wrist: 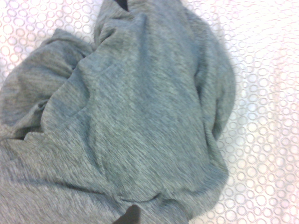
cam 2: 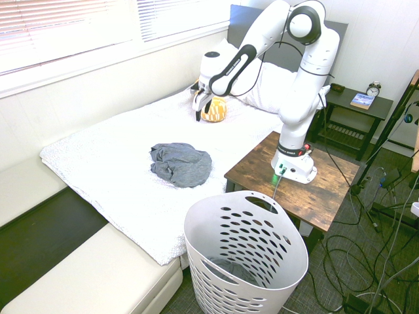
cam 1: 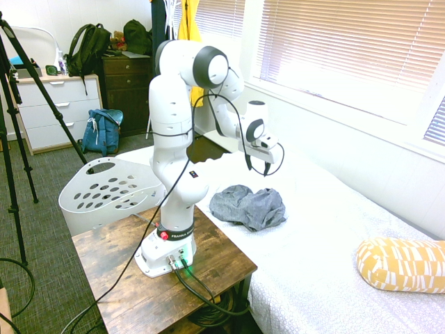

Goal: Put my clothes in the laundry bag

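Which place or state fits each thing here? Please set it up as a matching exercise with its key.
Things:
1. clothes
2. laundry bag
3. gripper
4. yellow pillow

Places or states:
A. standing on the floor beside the wooden table
B. hanging in the air above the bed, holding nothing
C. crumpled in a heap on the white bedspread
D. lying at the bed's head end

Pairs: 1-C, 2-A, 3-B, 4-D

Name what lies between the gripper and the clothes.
Nothing: in both exterior views the gripper hangs above the clothes with only air between.
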{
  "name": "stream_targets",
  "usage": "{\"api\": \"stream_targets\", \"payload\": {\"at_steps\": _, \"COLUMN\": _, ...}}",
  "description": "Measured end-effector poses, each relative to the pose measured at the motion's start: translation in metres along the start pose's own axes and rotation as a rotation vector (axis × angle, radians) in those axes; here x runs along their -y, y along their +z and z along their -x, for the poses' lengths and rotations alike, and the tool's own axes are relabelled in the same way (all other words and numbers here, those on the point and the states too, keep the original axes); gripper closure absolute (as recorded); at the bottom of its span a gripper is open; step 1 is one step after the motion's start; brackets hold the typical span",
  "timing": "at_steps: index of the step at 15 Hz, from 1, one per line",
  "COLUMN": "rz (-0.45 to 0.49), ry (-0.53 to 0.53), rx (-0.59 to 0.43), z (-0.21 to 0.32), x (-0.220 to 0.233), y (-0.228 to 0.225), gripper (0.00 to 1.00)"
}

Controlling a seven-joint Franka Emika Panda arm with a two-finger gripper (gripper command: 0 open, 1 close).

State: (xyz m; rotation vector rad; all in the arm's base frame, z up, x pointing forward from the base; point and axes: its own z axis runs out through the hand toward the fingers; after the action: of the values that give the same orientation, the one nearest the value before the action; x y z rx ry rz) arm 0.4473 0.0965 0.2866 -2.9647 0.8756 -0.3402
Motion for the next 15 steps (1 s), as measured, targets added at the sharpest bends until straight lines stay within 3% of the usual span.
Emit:
{"api": "stream_targets", "payload": {"at_steps": 2, "rz": -0.001, "ry": -0.047, "rx": 0.025, "z": 0.003, "x": 0.010, "y": 0.049, "gripper": 0.00}}
{"api": "stream_targets", "payload": {"at_steps": 9, "rz": -0.075, "ry": -0.028, "rx": 0.131, "z": -0.019, "x": 0.041, "y": 0.204, "gripper": 0.00}}
{"api": "stream_targets", "payload": {"at_steps": 15, "rz": -0.051, "ry": -0.068, "rx": 0.178, "z": 0.018, "x": 0.042, "y": 0.268, "gripper": 0.00}}
